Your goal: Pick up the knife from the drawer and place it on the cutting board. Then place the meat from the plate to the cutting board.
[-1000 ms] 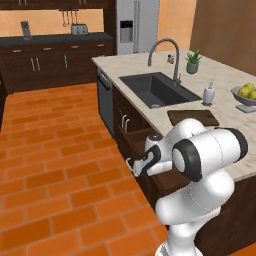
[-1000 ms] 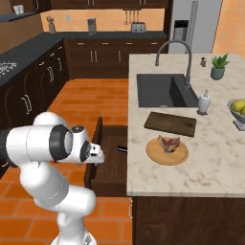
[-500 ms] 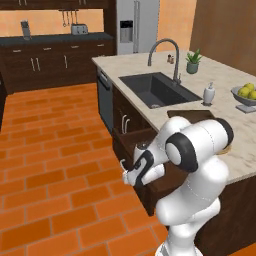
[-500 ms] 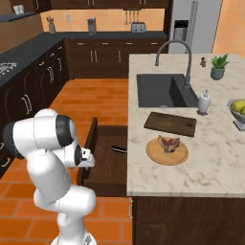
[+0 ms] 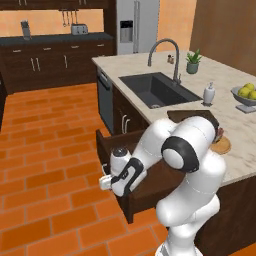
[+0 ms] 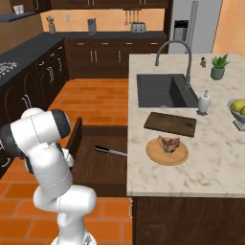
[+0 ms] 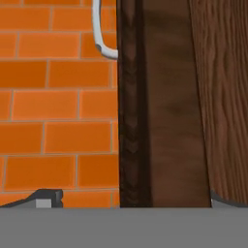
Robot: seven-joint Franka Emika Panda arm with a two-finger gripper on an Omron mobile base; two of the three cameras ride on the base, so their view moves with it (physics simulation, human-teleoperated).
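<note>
The kitchen island serves as the table [image 6: 210,162], its pale stone top carrying the sink, a soap bottle, a small plant and a bowl of lemons along the far side. Below its edge the drawer [image 6: 103,165] stands pulled well out over the brick floor, which leaves its inside open from above, a state that suits reaching in for the knife. The arm is folded low in front of it, with the gripper [image 5: 107,181] down astride the drawer's front panel [image 7: 162,106]; the hand view looks along that dark panel's top edge, with the silver handle [image 7: 100,34] curving out over the orange bricks. The gripper is released, its fingers spread wide with the drawer's front panel between them, and it sits with one finger inside the drawer box, not over its contents. On the table near the edge lies the cutting board [image 6: 171,124], flat and bare, just beyond the plate [image 6: 167,150], so both transfers should be short ones. The meat [image 6: 168,143] rests in the middle of the plate. The knife [image 6: 110,151] lies flat on the drawer floor toward the island side, black handle pointing away from the table and pale blade toward it, well apart from the gripper; the pickup is not yet begun.
</note>
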